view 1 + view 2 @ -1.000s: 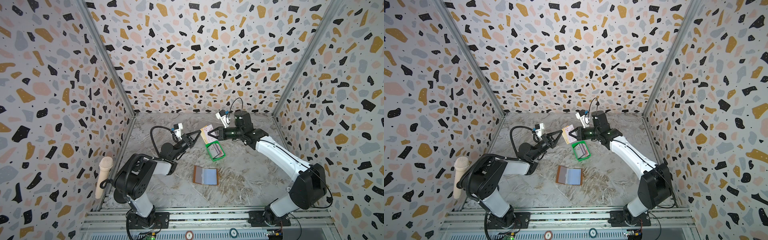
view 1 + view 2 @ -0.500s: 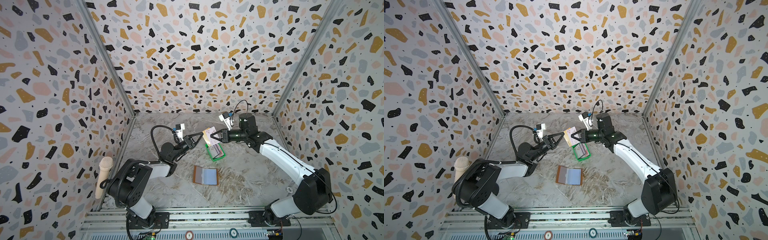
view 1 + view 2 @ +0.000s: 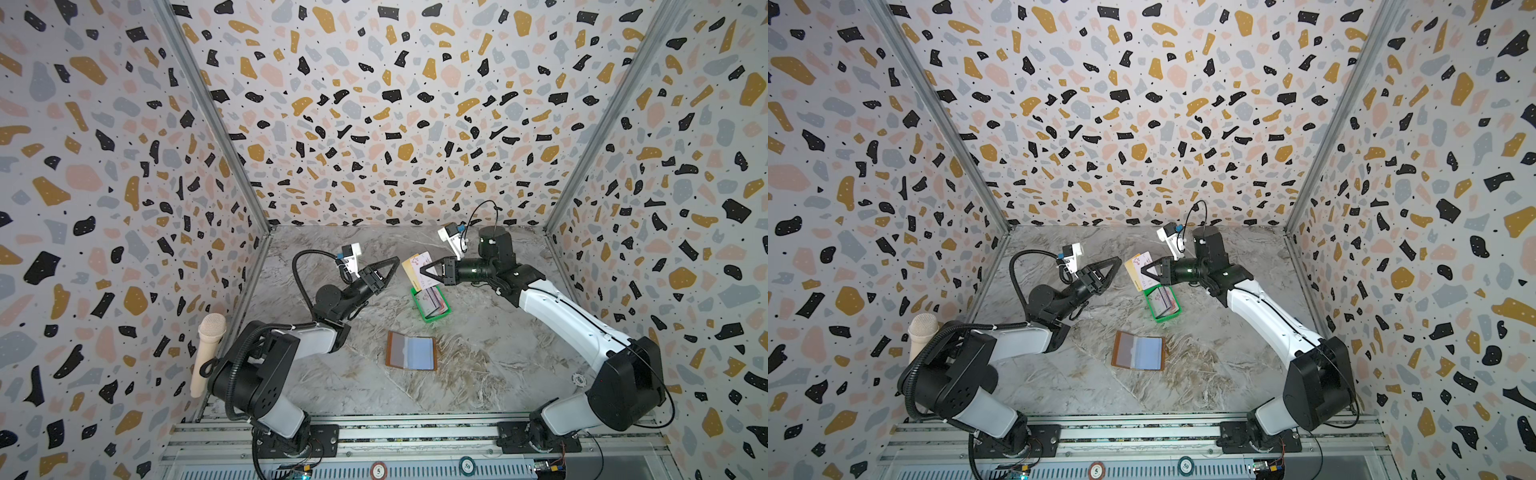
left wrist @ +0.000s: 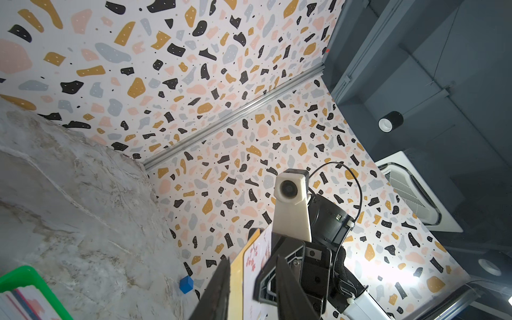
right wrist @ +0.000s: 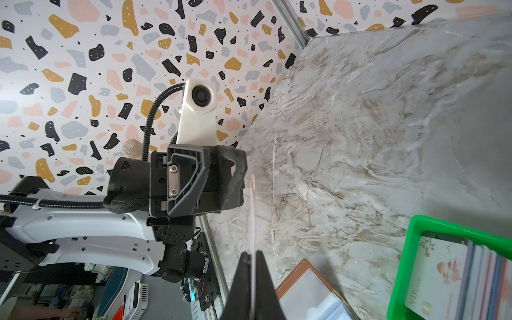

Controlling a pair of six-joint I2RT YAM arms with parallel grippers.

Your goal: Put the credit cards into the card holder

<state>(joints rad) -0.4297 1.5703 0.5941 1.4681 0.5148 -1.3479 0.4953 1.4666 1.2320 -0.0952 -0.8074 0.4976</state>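
Observation:
Two fanned credit cards (image 3: 415,264) (image 3: 1136,266), one yellow and one white with pink flowers, hang above the table with my right gripper (image 3: 422,271) (image 3: 1143,270) (image 5: 251,252) shut on them. They show edge-on (image 5: 252,210) in the right wrist view. My left gripper (image 3: 395,261) (image 3: 1116,259) (image 4: 252,259) faces them, open, and the cards' free end (image 4: 255,255) shows in the gap between its fingers. More credit cards (image 3: 434,302) (image 5: 443,277) lie stacked in a green tray. The card holder (image 3: 411,351) (image 3: 1138,352) (image 5: 304,291) lies open and flat nearer the front.
The green tray (image 3: 436,319) (image 3: 1167,319) (image 5: 415,227) sits just below the held cards. A small blue cube (image 4: 186,284) rests on the table by the right wall. A beige microphone (image 3: 208,357) (image 3: 921,332) leans at the left wall.
My left gripper has opened and drawn back a little from the cards. The right gripper stays shut on them, raised above the tray.

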